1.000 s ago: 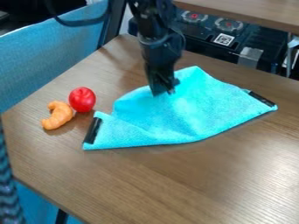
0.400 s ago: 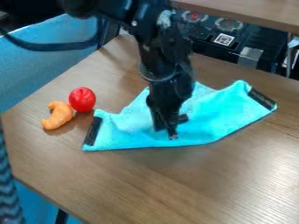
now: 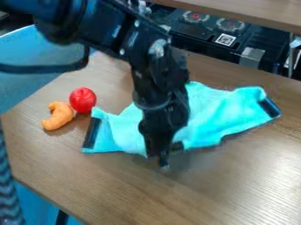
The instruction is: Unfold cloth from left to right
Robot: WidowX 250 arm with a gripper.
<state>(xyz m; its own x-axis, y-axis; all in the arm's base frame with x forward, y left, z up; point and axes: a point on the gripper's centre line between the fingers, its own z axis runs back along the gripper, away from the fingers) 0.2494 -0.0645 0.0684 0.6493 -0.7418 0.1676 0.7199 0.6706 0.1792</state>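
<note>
At far left, dark zigzag-patterned thing, running down the border; beside it, blue panel, behind and left of the wooden bench. On the bench's left part, curved orange croissant; just beside it, slightly farther back and to the right, round red fruit. Next, to the right of both, task's thing: turquoise cloth, spread sideways across the middle of the bench, rumpled, with uneven edges. At its left end, black strip, slanted, near the croissant and the fruit. Over the left-middle of the cloth, black arm, entering from upper left and bent downward, covering part of the fabric. At its lower end, hand, pointing down at the cloth's near edge, tips just past that edge. Hand state: cannot tell whether spread, pressed together or pinching fabric. To the right of the hand, folds in the cloth and shadow along its near edge. At the right end, second black strip, also slanted. Behind the bench, toward upper right, black box with round parts and a square black-and-white label.
</note>
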